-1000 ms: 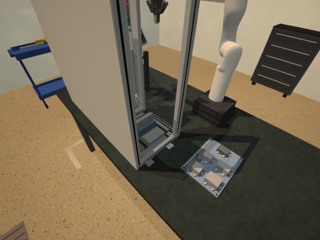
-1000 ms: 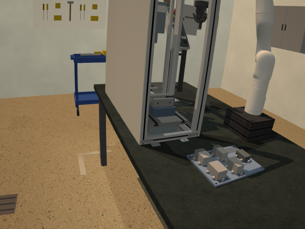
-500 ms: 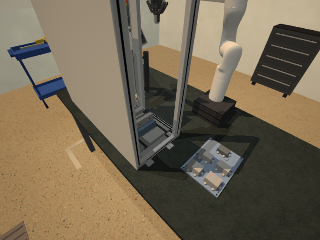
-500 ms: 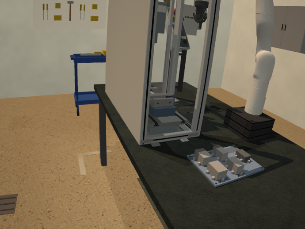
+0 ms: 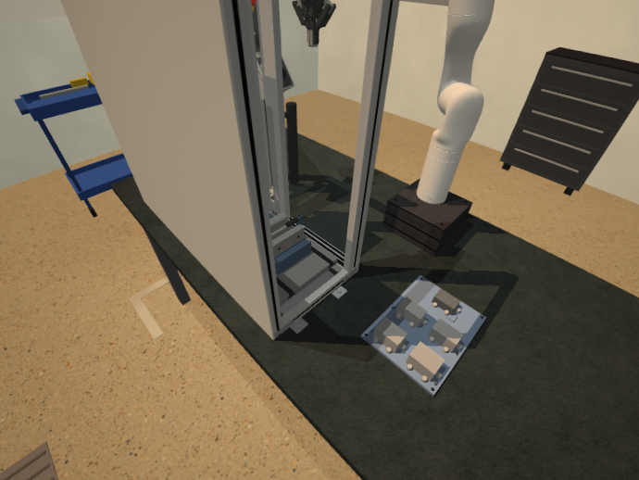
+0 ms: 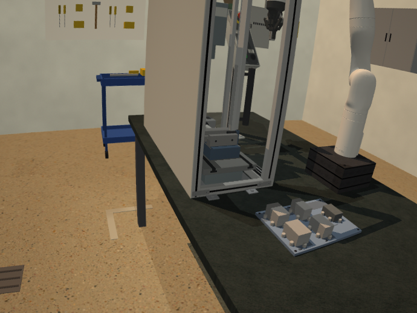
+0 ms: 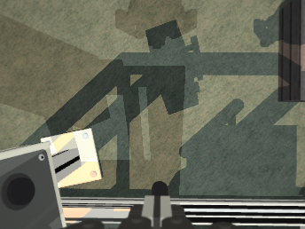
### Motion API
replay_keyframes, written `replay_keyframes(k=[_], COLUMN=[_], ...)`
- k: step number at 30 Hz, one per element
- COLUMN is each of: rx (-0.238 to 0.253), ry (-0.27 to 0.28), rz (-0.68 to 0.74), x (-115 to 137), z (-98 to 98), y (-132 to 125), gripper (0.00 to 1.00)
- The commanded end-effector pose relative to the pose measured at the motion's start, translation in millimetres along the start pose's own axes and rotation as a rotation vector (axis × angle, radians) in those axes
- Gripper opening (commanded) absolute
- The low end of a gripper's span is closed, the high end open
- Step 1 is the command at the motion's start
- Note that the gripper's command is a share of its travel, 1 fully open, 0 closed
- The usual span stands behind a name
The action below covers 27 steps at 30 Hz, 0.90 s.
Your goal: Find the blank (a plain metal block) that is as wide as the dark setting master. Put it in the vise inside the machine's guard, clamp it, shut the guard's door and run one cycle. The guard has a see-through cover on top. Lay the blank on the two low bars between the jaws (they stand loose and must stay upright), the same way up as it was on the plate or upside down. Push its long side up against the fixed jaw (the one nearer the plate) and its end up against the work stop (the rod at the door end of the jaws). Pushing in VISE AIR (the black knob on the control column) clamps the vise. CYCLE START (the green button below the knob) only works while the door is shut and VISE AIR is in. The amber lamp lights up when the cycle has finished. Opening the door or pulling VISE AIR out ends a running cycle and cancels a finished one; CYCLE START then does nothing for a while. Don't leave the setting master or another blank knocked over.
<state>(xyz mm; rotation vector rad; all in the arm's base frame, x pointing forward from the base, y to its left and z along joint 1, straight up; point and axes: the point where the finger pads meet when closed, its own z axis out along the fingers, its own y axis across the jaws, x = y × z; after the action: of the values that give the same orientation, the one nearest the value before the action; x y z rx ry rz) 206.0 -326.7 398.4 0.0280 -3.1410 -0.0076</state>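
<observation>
Pale blank (image 5: 425, 360) (image 6: 297, 232) sits foremost on the plate (image 5: 369, 333) (image 6: 353, 231), at four o'clock on the desk (image 5: 490, 413) (image 6: 336, 276). High at twelve to one o'clock, the robot's jaws are closed on nothing near the control column (image 5: 292, 139) (image 6: 248, 97). Button work appears in hand; the next push demands straight alignment. Whether the vise (image 5: 293, 257) (image 6: 222, 151) holds the matching blank cannot be told.

I can make out no change in either the top or the exterior view between the earlier pictures and now. For my wrist view I have only the present picture, so I cannot tell whether anything shifted there.
</observation>
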Motion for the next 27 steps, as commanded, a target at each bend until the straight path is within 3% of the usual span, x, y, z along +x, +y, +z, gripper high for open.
replay_keyframes(k=[1, 5, 17, 22, 27], rx=[0.001, 0.001, 0.001, 0.001, 0.001], ry=[-0.001, -0.001, -0.001, -0.001, -0.001], rz=[0.000, 0.000, 0.000, 0.000, 0.000], x=[0, 0, 0, 0, 0], z=[0.8, 6.1, 6.1, 12.9, 12.9], y=[12, 60, 60, 119, 119], gripper=[0.10, 0.10, 0.10, 0.10, 0.10])
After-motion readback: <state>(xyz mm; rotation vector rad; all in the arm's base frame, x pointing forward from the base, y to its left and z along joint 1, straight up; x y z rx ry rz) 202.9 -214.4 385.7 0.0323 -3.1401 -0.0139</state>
